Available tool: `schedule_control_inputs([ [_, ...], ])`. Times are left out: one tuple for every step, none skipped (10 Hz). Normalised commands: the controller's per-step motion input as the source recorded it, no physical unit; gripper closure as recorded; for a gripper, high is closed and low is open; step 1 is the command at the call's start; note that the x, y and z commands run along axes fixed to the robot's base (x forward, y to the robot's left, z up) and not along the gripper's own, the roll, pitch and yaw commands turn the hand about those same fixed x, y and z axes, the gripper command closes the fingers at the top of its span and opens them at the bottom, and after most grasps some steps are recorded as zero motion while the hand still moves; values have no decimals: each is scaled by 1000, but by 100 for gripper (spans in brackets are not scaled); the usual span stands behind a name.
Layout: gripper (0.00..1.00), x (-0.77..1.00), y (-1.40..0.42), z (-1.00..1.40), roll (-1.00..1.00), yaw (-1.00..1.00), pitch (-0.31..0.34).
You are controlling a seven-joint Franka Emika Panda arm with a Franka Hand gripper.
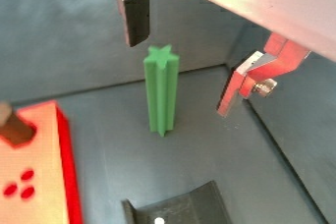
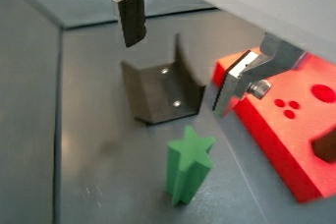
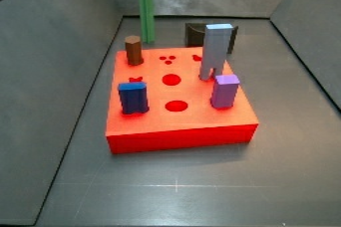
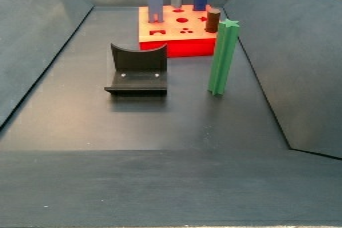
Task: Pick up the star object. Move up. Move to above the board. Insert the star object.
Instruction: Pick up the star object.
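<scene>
Wrist views are showing the gripper (image 1: 184,56) hanging released, fingers (image 2: 130,19) spread wide and grasping nothing, above the star object (image 1: 161,90). That green post is standing upright and free on the floor just below and between the fingers, probably so they can close on its ridged top. Beyond it, the board (image 3: 186,121) is carrying several pegs in its holes, with some holes lying empty. Nearby the fixture (image 4: 138,70) is sitting empty.

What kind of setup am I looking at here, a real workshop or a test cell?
Most likely a peg-insertion test cell: plain grey walled floor, a red board with shaped holes and pegs, a fixture, a lone green star post. The pincer hangs open above the post.
</scene>
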Motion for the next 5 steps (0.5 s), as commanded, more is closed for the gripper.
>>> schedule_control_inputs([
  [0, -351, -74, -437, 11, 846, -89],
  [0, 0, -3, 0, 17, 69, 0],
  [0, -331, -146, -271, 0, 69, -147],
  [0, -831, -311, -334, 0, 0, -190],
  [0, -737, -131, -326, 0, 0, -164],
])
